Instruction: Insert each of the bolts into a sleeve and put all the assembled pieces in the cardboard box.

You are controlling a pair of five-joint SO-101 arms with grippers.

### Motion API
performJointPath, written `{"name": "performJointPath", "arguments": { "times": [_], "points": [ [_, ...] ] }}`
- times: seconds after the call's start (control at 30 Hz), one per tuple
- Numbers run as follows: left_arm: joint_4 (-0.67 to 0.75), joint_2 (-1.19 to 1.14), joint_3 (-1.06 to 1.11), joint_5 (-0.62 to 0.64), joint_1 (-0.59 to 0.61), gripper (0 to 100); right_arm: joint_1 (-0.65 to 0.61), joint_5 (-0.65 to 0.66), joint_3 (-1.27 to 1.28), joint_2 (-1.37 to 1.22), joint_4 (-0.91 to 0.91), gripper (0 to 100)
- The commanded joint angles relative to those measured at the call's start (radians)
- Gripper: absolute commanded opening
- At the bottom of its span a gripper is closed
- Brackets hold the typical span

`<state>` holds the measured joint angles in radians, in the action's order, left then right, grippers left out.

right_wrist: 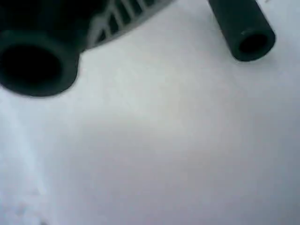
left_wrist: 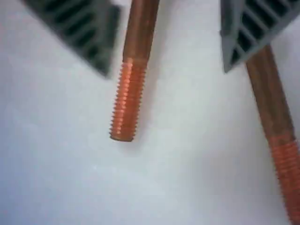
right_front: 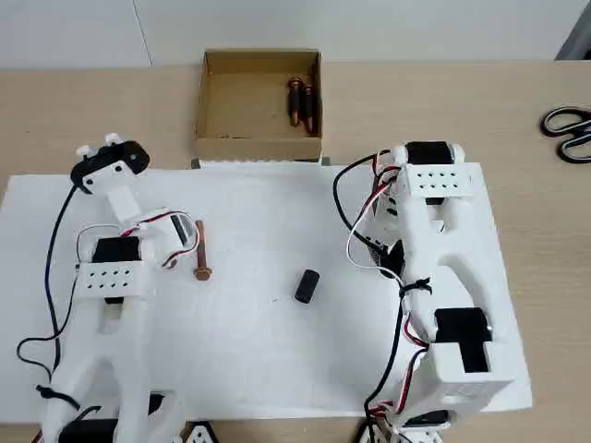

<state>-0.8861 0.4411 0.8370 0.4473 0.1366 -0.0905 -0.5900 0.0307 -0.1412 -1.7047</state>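
Note:
In the left wrist view my left gripper (left_wrist: 166, 68) stands open low over the white sheet. One copper bolt (left_wrist: 127, 93) lies between its fingers, threaded end outward. A second bolt (left_wrist: 274, 126) runs under the other finger (left_wrist: 253, 28). From above, a bolt (right_front: 200, 251) lies beside the left gripper (right_front: 183, 234). My right gripper (right_wrist: 70, 33) is shut on a black sleeve (right_wrist: 37, 63), held just above the sheet. Another black sleeve (right_wrist: 243, 30) lies loose nearby, at the sheet's middle (right_front: 307, 286). The cardboard box (right_front: 214, 101) at the back holds assembled pieces (right_front: 301, 101).
The white sheet (right_front: 259, 360) covers the table's near part. Black scissors (right_front: 571, 131) lie at the far right on the wooden top. Wires loop around both arms. The right arm (right_front: 434, 249) stretches along the sheet's right side.

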Motion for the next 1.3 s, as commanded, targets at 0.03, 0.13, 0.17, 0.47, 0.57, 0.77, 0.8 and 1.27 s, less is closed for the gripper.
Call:
{"name": "performJointPath", "arguments": {
  "times": [0.03, 0.13, 0.17, 0.47, 0.57, 0.77, 0.8, 1.27],
  "points": [
    [0.02, 0.003, -0.005, -0.003, 0.002, 21, 0.007, 0.011, -0.003, 0.053, -0.012, 0.2],
    [0.02, 0.003, -0.004, -0.003, 0.003, 21, 0.007, 0.011, -0.003, 0.051, -0.012, 0.2],
    [0.02, 0.003, -0.004, -0.005, 0.015, 21, 0.007, 0.011, -0.003, 0.051, -0.012, 0.2],
    [-0.046, 0.005, -0.008, -0.035, 0.118, 21, 0.007, 0.012, -0.003, 0.051, -0.012, 0.2],
    [-0.064, 0.005, 0.005, -0.034, 0.117, 21, 0.007, 0.029, -0.003, 0.051, -0.012, 0.2],
    [-0.037, 0.003, 0.062, -0.031, 0.115, 18, 0.007, 0.031, -0.003, 0.051, -0.01, 0.2],
    [-0.037, 0.003, 0.065, -0.031, 0.115, 16, 0.007, 0.031, -0.003, 0.051, -0.01, 0.2],
    [0.055, 0.003, 0.071, -0.031, 0.114, 8, 0.007, 0.031, -0.003, 0.05, -0.01, 0.2]
  ]
}}
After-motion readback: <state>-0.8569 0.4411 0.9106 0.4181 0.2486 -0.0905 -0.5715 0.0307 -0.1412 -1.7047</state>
